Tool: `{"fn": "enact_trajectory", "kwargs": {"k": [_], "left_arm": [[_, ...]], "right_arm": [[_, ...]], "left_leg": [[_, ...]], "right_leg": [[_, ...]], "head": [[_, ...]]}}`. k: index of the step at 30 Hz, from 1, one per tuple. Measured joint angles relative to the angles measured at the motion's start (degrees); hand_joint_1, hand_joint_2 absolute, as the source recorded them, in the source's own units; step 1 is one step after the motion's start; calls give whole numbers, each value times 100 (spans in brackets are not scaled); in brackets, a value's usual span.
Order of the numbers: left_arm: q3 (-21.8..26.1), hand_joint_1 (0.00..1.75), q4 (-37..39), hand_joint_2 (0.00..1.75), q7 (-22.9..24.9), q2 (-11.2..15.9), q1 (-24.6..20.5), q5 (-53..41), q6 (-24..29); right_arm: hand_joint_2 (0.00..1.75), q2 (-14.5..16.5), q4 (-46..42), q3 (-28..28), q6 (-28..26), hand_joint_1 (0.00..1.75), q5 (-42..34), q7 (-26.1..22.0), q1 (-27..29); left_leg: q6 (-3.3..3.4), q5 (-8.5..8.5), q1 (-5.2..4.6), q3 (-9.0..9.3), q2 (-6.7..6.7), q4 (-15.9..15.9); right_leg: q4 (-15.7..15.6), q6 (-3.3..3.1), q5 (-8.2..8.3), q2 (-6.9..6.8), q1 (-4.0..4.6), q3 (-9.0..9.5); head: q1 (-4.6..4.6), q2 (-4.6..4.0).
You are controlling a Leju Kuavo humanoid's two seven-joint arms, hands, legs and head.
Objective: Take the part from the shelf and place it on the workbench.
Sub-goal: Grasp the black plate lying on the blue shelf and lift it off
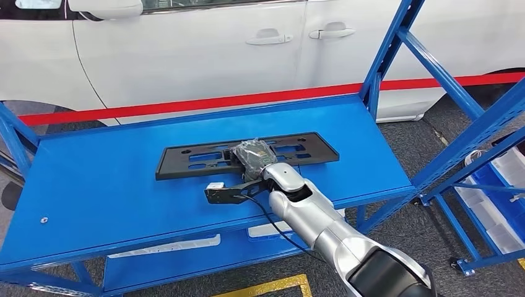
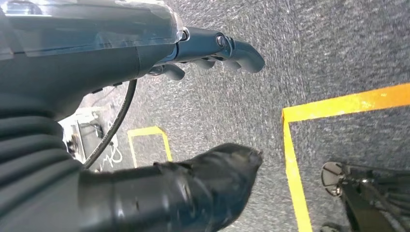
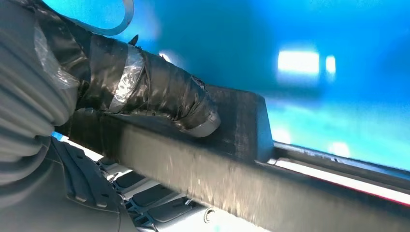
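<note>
Your right hand [image 1: 251, 159] is on the part [image 1: 247, 154] — a long, flat black panel with rectangular cut-outs — and that part is held just off the blue shelf top [image 1: 93, 179], roughly at its middle, lengthwise across the robot's view. From the head view the hand sits over the panel's near edge, close to the middle of its length. In the right wrist view the tape-wrapped thumb [image 3: 159, 99] presses on the panel's underside at the edge, and darker fingers [image 3: 82, 183] show on the other side of that edge, so you can read this as a grasp on the part's rim, though how firm it is you cannot tell.

As for progress, I judge you are at the pick, step 1 of 2. The panel looks to be raised off the shelf, so the lift is under way, and the carry and the set-down on the workbench are all left. No workbench is in sight here.

Your left hand [image 2: 212, 53] hangs over grey carpet with yellow floor lines — fingers loosely curved and apart from the thumb, holding nothing.

Expect a long, thin panel held near 1 edge to tip as it leaves the surface.
</note>
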Motion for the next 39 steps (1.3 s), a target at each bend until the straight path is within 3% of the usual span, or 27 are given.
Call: {"fn": "enact_trajectory", "kwargs": {"k": [11, 16, 18, 21, 22, 23, 24, 26, 28, 30, 32, 34, 36, 37, 38, 39], "left_arm": [[116, 0, 0, 175, 372, 7, 28, -27, 62], [115, 0, 0, 175, 409, 9, 28, -74, 58], [114, 0, 0, 175, 412, 9, 21, -99, 51], [114, 0, 0, 175, 412, 9, 15, -113, 42], [114, 0, 0, 175, 411, 8, 15, -117, 39], [114, 0, 0, 175, 410, 8, 15, -124, 36], [113, 0, 0, 175, 408, 8, 15, -136, 30], [112, 0, 0, 175, 401, 11, 14, -167, 14], [110, 0, 0, 175, 393, 21, 14, -200, -4], [105, 0, 0, 175, 381, 29, 17, -232, -25], [98, 0, 3, 175, 369, 32, 22, -254, -41], [92, 0, 7, 175, 364, 33, 22, -263, -46], [90, 0, 7, 175, 363, 37, 17, -272, -45], [90, 0, 7, 175, 363, 38, 16, -276, -45], [90, 0, 7, 175, 363, 39, 16, -280, -44], [89, 0, 7, 175, 363, 39, 15, -282, -44]], "right_arm": [[175, -680, -2488, -594, 115, 175, -391, -316, 31], [175, -849, -3263, -632, 92, 175, -382, -411, 176], [175, -914, -3436, -632, 72, 175, -334, -424, 222], [175, -1005, -3579, -632, 36, 175, -298, -428, 288], [175, -1031, -3603, -632, 29, 175, -284, -433, 319], [175, -1054, -3622, -632, 26, 175, -263, -440, 346], [175, -1073, -3643, -632, 24, 175, -242, -456, 364], [175, -1105, -3703, -632, 26, 175, -222, -513, 373], [175, -1135, -3793, -630, 46, 175, -282, -623, 380], [175, -1168, -3894, -622, 101, 175, -399, -758, 397], [175, -1190, -3998, -601, 150, 175, -480, -858, 413], [175, -1201, -4083, -580, 172, 175, -513, -900, 424], [175, -1212, -4128, -573, 185, 175, -527, -912, 440], [175, -1218, -4137, -569, 191, 175, -528, -914, 454], [175, -1225, -4141, -561, 195, 175, -529, -916, 466], [175, -1232, -4146, -551, 198, 175, -529, -917, 477]], "left_leg": [[0, -5, -17, -20, 2, 17], [54, 23, -22, 0, 10, -20], [107, 78, 8, 38, 31, -101], [134, 108, 16, 38, 48, -129], [129, 111, 17, 26, 49, -120], [122, 115, 22, 11, 50, -107], [110, 121, 30, -7, 48, -90], [61, 134, 50, -49, 43, -50], [-30, 167, 52, -85, 29, -28], [-138, 232, 49, -110, 5, -48], [-223, 204, 69, -155, 2, -33], [-251, -160, 82, -300, 21, 313], [-248, -689, 68, -523, 31, 1039], [-244, -853, 56, -595, 31, 1373], [-231, -901, 38, -586, 31, 1564], [-206, -834, 18, -467, 35, 1545]], "right_leg": [[15, 6, -2, 2, -31, -34], [11, 72, -3, 7, -60, -19], [214, 96, -185, 9, -62, -87], [1237, 140, -757, 7, -75, -510], [1513, 156, -837, 6, -84, -622], [1590, 168, -801, 5, -97, -644], [1442, 177, -662, 2, -113, -558], [705, 190, -329, 1, -142, -169], [203, 146, -152, 31, -117, 75], [169, 62, -103, 56, -64, 45], [143, -53, -42, 28, -71, -18], [105, -188, 58, -23, -72, -107], [109, -261, 148, -73, -20, -227], [115, -276, 192, -96, 10, -293], [125, -288, 235, -124, 41, -360], [140, -296, 274, -156, 70, -426]], "head": [[1, 0], [-1, 0], [1, 0], [1, 0], [2, 0], [2, 0], [2, 0], [2, 0], [1, 0], [0, 0], [-3, 0], [-7, 0], [-9, 0], [-9, 0], [-8, 0], [-8, 0]]}}
